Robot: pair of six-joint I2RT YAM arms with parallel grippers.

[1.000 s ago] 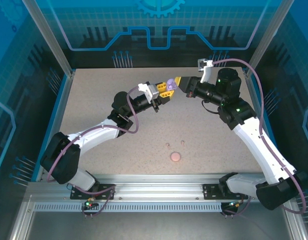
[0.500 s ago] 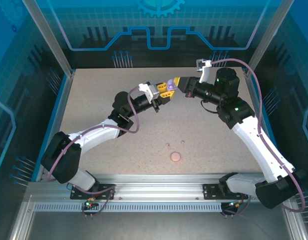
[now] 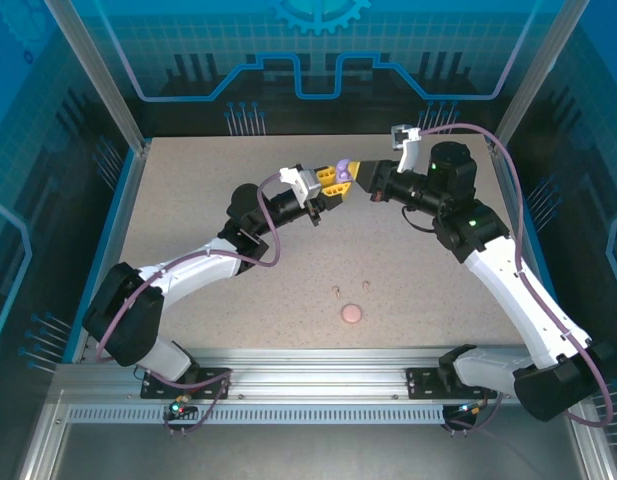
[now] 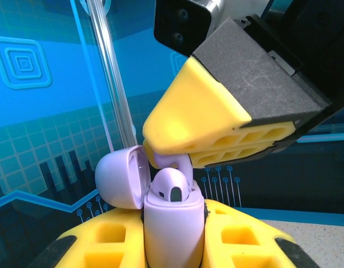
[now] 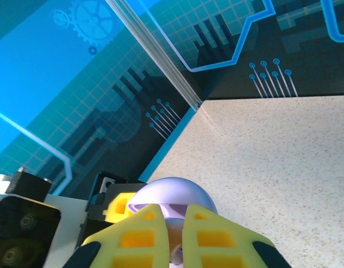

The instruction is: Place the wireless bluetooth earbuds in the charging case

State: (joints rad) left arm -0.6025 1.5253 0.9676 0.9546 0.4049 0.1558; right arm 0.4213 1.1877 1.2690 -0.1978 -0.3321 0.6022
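Note:
My left gripper (image 3: 331, 180) (image 4: 174, 248) is shut on a pale purple charging case (image 4: 170, 223) (image 3: 342, 167), held upright in the air over the far middle of the table. The case's lid (image 4: 119, 176) (image 5: 172, 192) hangs open to the left. One pale purple earbud (image 4: 170, 187) sits in the case. My right gripper (image 3: 358, 172) (image 4: 150, 146) (image 5: 175, 216) is shut on a second pale purple earbud (image 4: 181, 163) (image 5: 176, 248), just above the case mouth, behind the seated one and touching or nearly touching the rim.
Two tiny pale pink earbuds (image 3: 335, 291) (image 3: 366, 287) lie on the speckled table (image 3: 188, 200) near the front middle. A pink round disc (image 3: 352, 314) lies just in front of them. Printed blue walls with metal posts stand round the table.
My right gripper has edged down with the purple earbud in it. The left gripper and the case have stayed put.

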